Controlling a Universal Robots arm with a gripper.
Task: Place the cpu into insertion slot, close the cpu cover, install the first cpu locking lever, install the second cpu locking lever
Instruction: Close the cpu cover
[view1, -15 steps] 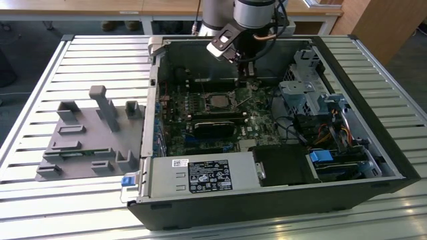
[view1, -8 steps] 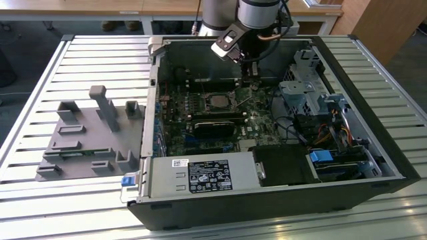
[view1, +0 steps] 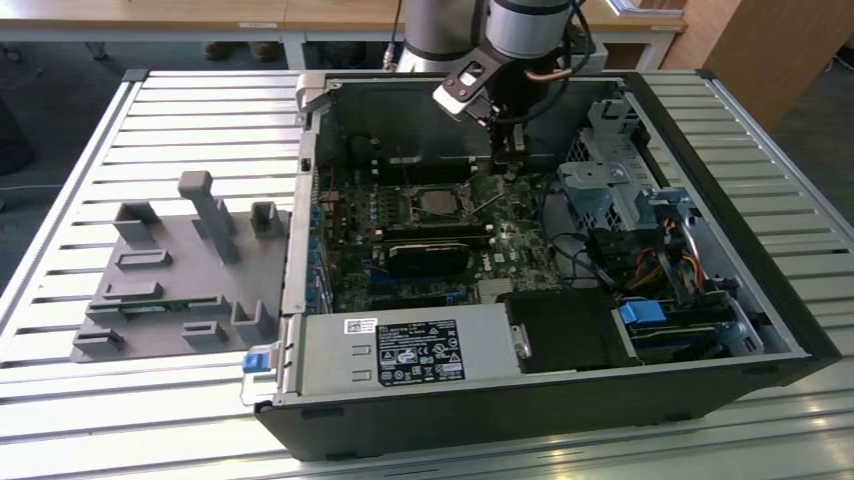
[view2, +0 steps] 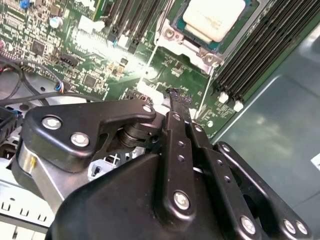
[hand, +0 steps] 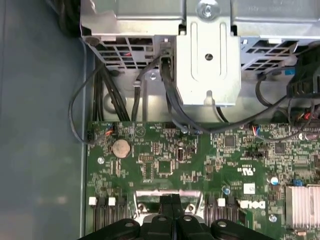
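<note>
The cpu (view2: 215, 17), a square chip with a pale silver top, lies in the insertion slot on the green board; in the exterior view the cpu (view1: 434, 205) sits mid-board. The cpu cover (view2: 172, 36), a silver metal frame, lies around the chip's edges, and its edge also shows as the cpu cover (hand: 150, 196). My gripper (view2: 177, 95) hovers just beside the socket corner with its black fingers pressed together and nothing visible between them. The same gripper (hand: 170, 202) and gripper (view1: 507, 172) sit low over the board. A thin wire lever (view2: 150, 60) runs beside the socket.
Long black memory slots (view2: 255, 55) flank the socket. A metal drive cage (hand: 207, 55) and black cables (hand: 170, 100) lie beyond the board, a finned heatsink (hand: 302, 205) to one side. The power supply (view1: 400, 350) fills the case front; a grey fixture tray (view1: 174, 270) lies outside.
</note>
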